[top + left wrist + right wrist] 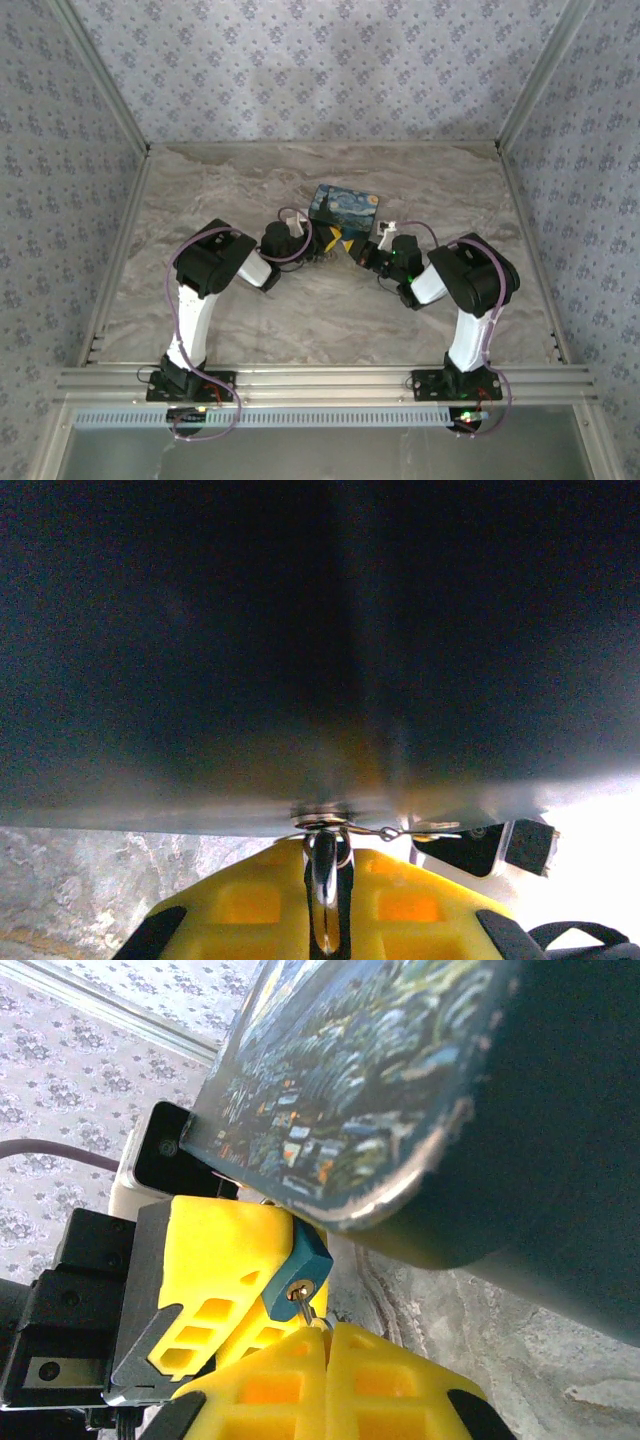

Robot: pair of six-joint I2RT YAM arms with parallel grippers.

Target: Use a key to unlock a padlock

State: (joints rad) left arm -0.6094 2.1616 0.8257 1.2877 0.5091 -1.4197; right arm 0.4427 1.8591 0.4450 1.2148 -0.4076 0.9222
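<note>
The padlock [305,1260] is a small teal block with a brass keyhole, sitting just under the blue box's edge. My left gripper [330,240] is shut on it, one yellow finger [215,1250] pressed against its side. In the left wrist view a shiny metal piece [325,890] with a wire ring around it stands in the narrow gap of the left gripper [327,855]. My right gripper [328,1335] is shut on the key [300,1303], whose blade reaches into the keyhole. Both grippers meet tip to tip in front of the box, the right gripper [362,250] on the right.
The blue box with a swirly print [343,207] stands directly behind and partly over the grippers, looming close in the wrist views [350,1070]. A marbled tabletop [300,310] lies around, with papered walls on three sides and a metal rail [320,378] at the near edge.
</note>
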